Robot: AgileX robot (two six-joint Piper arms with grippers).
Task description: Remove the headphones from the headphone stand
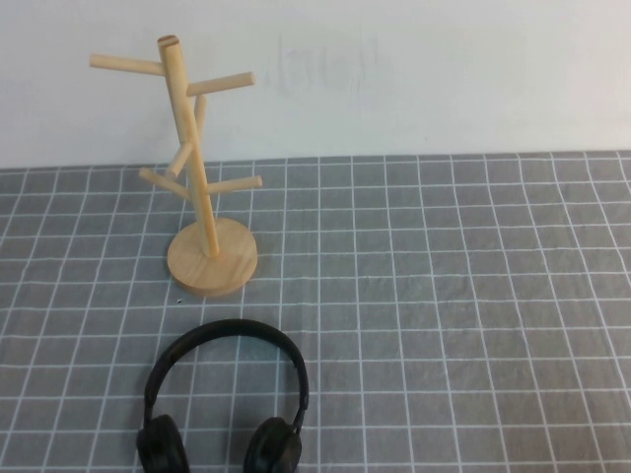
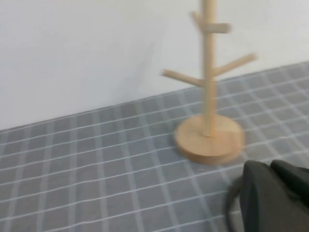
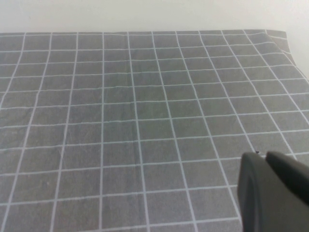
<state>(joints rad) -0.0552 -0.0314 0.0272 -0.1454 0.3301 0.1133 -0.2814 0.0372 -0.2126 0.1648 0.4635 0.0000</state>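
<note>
The black headphones (image 1: pixel 232 329) lie flat on the grey grid mat at the near left, apart from the stand, earcups toward me. The wooden headphone stand (image 1: pixel 194 168) stands upright just behind them with bare pegs. In the left wrist view the stand (image 2: pixel 208 87) shows ahead, and a piece of the black headband (image 2: pixel 231 200) curves beside my left gripper (image 2: pixel 269 167), which is shut and holds nothing. My right gripper (image 3: pixel 264 159) is shut and empty above bare mat. Neither gripper shows in the high view.
The grey grid mat (image 1: pixel 444 296) covers the table up to a white wall (image 1: pixel 414 69) at the back. The mat's far right corner (image 3: pixel 285 36) shows in the right wrist view.
</note>
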